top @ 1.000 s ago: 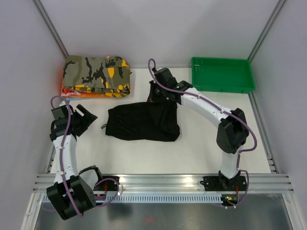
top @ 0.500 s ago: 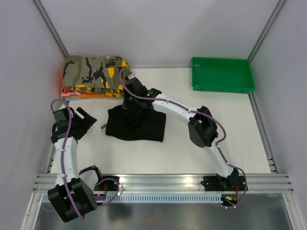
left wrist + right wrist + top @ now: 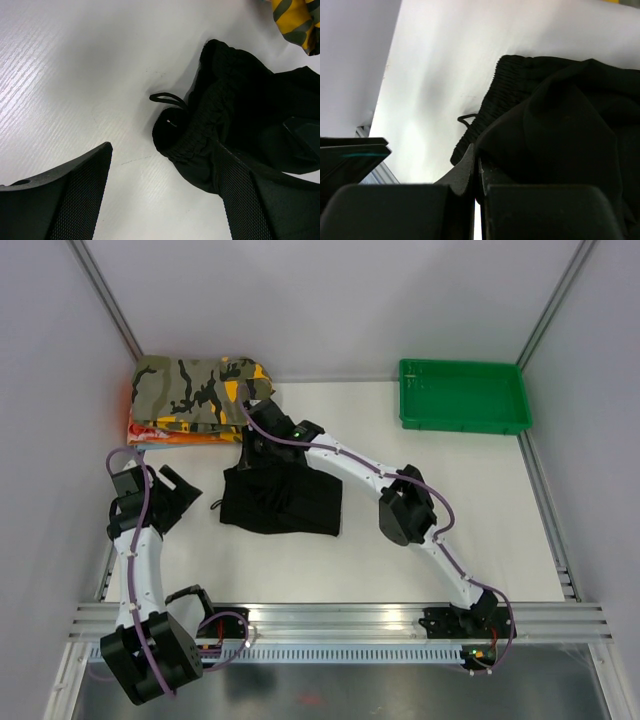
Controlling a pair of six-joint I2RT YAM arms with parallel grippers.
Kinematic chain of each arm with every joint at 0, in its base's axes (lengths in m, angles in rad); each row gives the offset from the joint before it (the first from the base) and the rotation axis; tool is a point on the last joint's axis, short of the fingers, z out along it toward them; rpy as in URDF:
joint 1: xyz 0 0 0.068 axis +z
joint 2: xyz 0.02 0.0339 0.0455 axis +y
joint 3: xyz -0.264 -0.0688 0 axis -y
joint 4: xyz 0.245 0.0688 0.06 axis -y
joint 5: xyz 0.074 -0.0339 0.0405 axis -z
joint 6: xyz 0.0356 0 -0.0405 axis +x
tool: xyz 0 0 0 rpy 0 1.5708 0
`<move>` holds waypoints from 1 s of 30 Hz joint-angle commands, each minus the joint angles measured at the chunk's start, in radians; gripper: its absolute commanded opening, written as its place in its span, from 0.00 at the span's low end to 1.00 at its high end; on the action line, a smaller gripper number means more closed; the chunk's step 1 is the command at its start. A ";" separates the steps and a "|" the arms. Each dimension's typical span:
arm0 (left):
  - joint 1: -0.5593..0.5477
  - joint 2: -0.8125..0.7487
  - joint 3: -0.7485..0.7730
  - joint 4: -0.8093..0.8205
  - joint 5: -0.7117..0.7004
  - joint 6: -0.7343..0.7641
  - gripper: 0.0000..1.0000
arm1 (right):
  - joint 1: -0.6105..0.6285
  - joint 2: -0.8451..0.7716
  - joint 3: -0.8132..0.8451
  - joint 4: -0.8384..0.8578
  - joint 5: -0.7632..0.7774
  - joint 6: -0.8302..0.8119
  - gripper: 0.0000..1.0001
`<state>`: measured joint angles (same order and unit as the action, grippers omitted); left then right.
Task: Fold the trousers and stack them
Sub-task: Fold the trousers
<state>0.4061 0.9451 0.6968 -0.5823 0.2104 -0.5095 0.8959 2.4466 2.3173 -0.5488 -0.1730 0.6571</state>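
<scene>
R end effector [image 3: 249, 446] pinched shut on a fold of the trousers [image 3: 283, 502], lying mid-left on the table [image 3: 450, 500] beside camo stack [image 3: 200, 395]. L end effector [image 3: 172, 490] gapes, empty. Lay fold edge square w/ waistband [image 3: 202, 120] (drawstring [image 3: 172, 96] side) before letting go; no readable labels or writing seen

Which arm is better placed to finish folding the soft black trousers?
Right. The right gripper is shut on a fold of the soft black trousers, so it likely only needs to lower and release; the left gripper hangs open beside them, holding nothing.
</scene>
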 commanded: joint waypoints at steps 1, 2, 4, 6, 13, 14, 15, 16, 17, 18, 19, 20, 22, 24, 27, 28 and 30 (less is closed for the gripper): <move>0.000 -0.011 -0.003 0.010 -0.016 -0.020 0.88 | 0.011 -0.088 0.044 -0.050 -0.013 -0.031 0.00; 0.000 -0.008 -0.002 0.012 -0.014 -0.021 0.88 | 0.011 -0.118 0.010 -0.048 0.010 -0.045 0.00; 0.002 -0.006 0.003 0.010 -0.011 -0.021 0.88 | 0.009 -0.184 -0.007 -0.060 0.071 -0.060 0.00; 0.002 -0.009 0.010 0.009 -0.012 -0.024 0.88 | 0.002 -0.205 0.014 -0.106 0.087 -0.071 0.00; 0.003 -0.014 0.041 -0.005 -0.008 -0.032 0.88 | -0.005 -0.184 0.045 -0.229 0.021 -0.086 0.00; 0.003 -0.015 0.044 -0.011 -0.008 -0.031 0.88 | -0.006 -0.185 0.039 -0.244 0.015 -0.089 0.00; 0.002 -0.020 0.044 -0.013 -0.006 -0.031 0.88 | -0.005 -0.201 0.028 -0.241 0.013 -0.096 0.00; 0.002 -0.025 0.044 -0.014 -0.008 -0.031 0.88 | -0.006 -0.210 0.001 -0.232 0.015 -0.096 0.00; 0.002 -0.026 0.044 -0.017 -0.009 -0.031 0.88 | -0.005 -0.222 -0.007 -0.212 0.009 -0.096 0.00; 0.002 -0.028 0.043 -0.019 -0.009 -0.032 0.88 | -0.006 -0.233 -0.007 -0.212 0.003 -0.094 0.00; 0.002 -0.029 0.046 -0.025 -0.008 -0.034 0.88 | -0.005 -0.233 0.008 -0.215 -0.011 -0.093 0.00; 0.002 -0.029 0.047 -0.025 -0.006 -0.034 0.88 | -0.006 -0.232 0.017 -0.218 -0.011 -0.090 0.00; 0.002 -0.038 0.047 -0.027 -0.011 -0.035 0.88 | -0.005 -0.221 0.025 -0.212 -0.042 -0.085 0.00; 0.002 -0.037 0.047 -0.027 -0.014 -0.037 0.88 | -0.002 -0.195 0.021 -0.198 -0.049 -0.083 0.00; 0.002 -0.037 0.053 -0.030 -0.019 -0.031 0.88 | -0.002 -0.132 0.030 -0.178 -0.060 -0.065 0.00; 0.002 -0.037 0.055 -0.030 -0.022 -0.029 0.88 | 0.000 -0.115 0.040 -0.166 -0.080 -0.056 0.00; 0.002 -0.035 0.061 -0.028 -0.031 -0.027 0.88 | 0.011 -0.071 0.048 -0.137 -0.089 -0.030 0.00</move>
<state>0.4061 0.9226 0.7101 -0.6041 0.2089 -0.5167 0.8894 2.3085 2.3253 -0.7418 -0.2161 0.5873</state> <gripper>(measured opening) 0.874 0.010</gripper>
